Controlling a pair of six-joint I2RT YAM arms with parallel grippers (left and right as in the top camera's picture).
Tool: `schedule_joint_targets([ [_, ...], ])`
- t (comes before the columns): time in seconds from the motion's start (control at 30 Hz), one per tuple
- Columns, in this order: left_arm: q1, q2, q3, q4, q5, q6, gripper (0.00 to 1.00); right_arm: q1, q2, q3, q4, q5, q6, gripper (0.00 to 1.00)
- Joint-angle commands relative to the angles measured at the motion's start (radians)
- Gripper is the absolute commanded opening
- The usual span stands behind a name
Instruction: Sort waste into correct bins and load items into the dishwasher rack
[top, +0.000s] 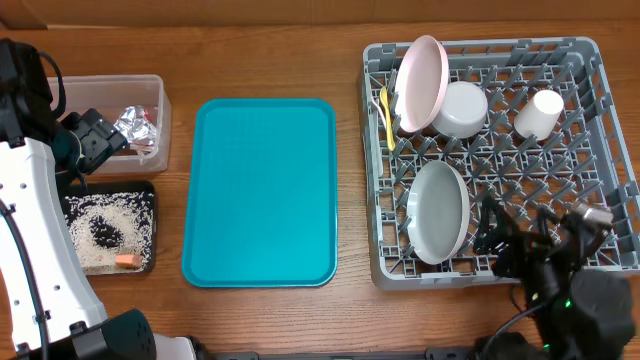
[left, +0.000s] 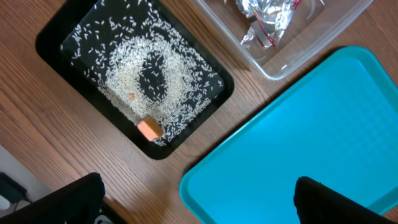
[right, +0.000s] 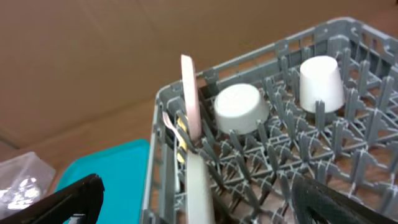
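Overhead, waste: crumpled silver foil ball (top: 135, 125) in the clear plastic rectangular tub (top: 105, 80); loose white rice grains (top: 95, 228) and small orange food cube (top: 126, 261) in the shallow black rectangular tray (top: 155, 225); flat teal serving tray (top: 262, 190) bare
Overhead, dishes: large grey plastic lattice rack (top: 480, 47) holds pale pink round plate (top: 420, 85), pale grey-green round plate (top: 440, 212), small white bowl (top: 460, 108), small white cup (top: 538, 113), yellow plastic fork (top: 386, 115)
Left wrist: left gripper (left: 196, 202) spread wide, holding nothing, above the black tray's edge beside the clear tub
Right wrist: right gripper (right: 199, 205) spread wide, empty, over the rack
Progress: apparently finished; nothing loose on the table (napkin and red packet not clearly made out)
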Motion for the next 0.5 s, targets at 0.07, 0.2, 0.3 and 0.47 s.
schedule_joint_targets([
  [0.07,0.000,-0.002,0.000,0.000,-0.013,0.019,1.00,-0.016,-0.149,-0.243,0.166,-0.024,-0.031,1.00],
  [0.2,0.000,-0.002,0.000,0.000,-0.013,0.019,1.00,-0.016,-0.209,-0.398,0.336,-0.048,-0.031,1.00],
  [0.3,0.000,-0.002,0.000,0.000,-0.013,0.019,1.00,-0.016,-0.238,-0.495,0.449,-0.061,-0.031,1.00],
  [0.47,0.000,-0.002,0.000,0.000,-0.013,0.019,1.00,-0.016,-0.307,-0.621,0.562,-0.076,-0.031,1.00],
])
